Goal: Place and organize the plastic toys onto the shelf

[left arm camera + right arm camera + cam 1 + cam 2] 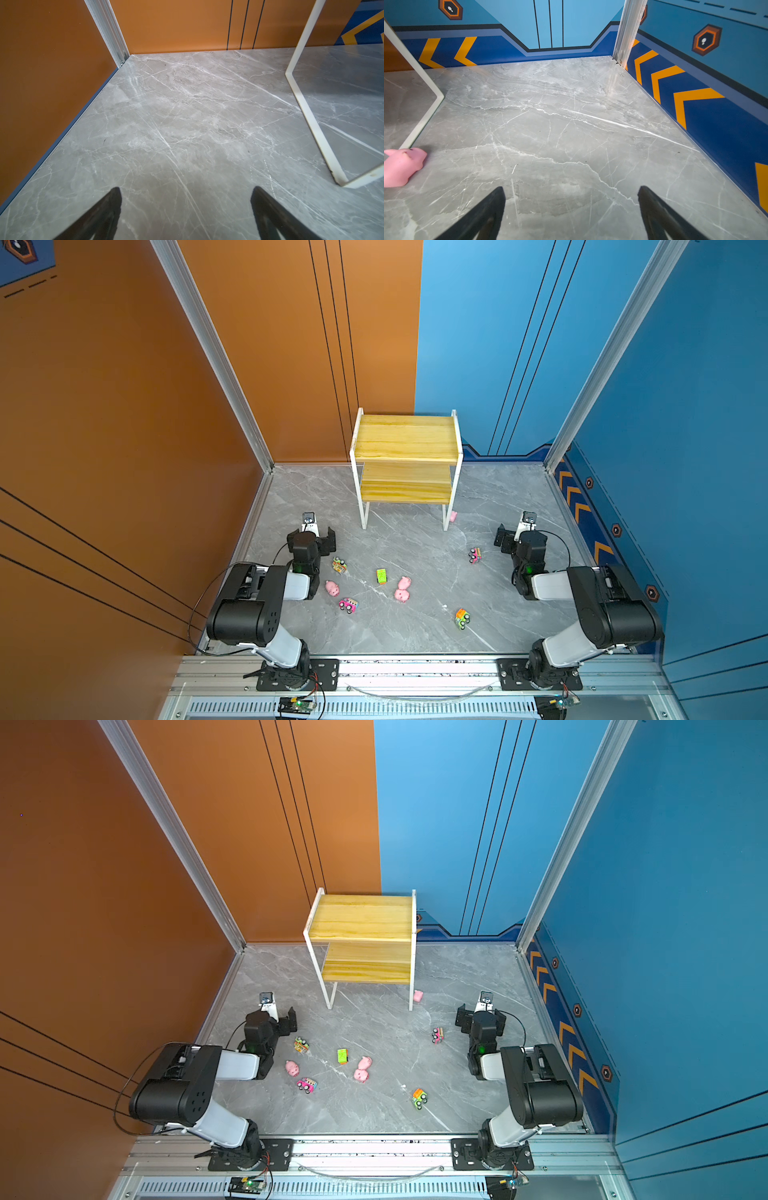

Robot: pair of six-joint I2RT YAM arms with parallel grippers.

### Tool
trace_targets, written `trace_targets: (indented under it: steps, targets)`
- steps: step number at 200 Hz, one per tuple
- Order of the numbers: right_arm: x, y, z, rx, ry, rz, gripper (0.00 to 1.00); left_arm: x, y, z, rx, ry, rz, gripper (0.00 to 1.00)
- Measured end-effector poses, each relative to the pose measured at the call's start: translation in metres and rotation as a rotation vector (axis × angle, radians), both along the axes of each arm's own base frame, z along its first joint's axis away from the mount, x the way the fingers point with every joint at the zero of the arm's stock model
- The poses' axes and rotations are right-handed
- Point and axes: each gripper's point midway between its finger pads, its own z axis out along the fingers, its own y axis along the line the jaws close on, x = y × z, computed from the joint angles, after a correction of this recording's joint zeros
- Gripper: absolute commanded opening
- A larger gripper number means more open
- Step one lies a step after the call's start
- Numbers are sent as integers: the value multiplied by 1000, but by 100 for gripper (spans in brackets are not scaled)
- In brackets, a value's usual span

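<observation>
The shelf (405, 439) (361, 919) stands at the back middle with nothing on its two wooden boards. Several plastic toys lie scattered on the floor in front of it. A pink pig (453, 516) (402, 166) lies by the shelf's right leg, two pigs (402, 589) touch near the middle, and another pig (331, 588) is on the left. Vehicles include a green one (381, 576), a pink one (348, 605) and an orange-green one (462, 618). My left gripper (311, 539) (186, 193) and right gripper (521, 537) (571, 192) hover open over bare floor, holding nothing.
The grey marble floor (415, 635) is walled in by orange panels on the left and blue panels on the right. The shelf's white leg (311, 124) is close to my left gripper. One more small vehicle sits near each arm.
</observation>
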Motion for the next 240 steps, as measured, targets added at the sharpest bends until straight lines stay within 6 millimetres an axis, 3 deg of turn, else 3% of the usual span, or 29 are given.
trace_targets:
  steps: [19, 39, 90, 122, 142, 192, 240]
  targets:
    - [-7, 2, 9, -15, -22, -5, 100, -1, -4, 2, 7, -1, -6, 98]
    - [-12, 5, 34, -32, -79, -22, 100, -2, -7, 12, 16, 11, -2, 98]
    - [-7, 7, 95, 53, -122, -56, 100, 16, 7, 93, -66, -45, 117, 98]
    - [0, 18, 128, 258, -142, -28, 99, 22, 7, 110, -217, 0, 167, 98]
    - [-1, 37, 120, 382, -100, 2, 97, 20, -4, 101, -333, 69, 158, 99]
    - [12, 109, 86, 591, 77, 63, 95, 10, -33, 59, -537, 263, 128, 98]
    - [29, 149, 60, 702, 162, 39, 93, 2, -54, 28, -639, 385, 119, 97]
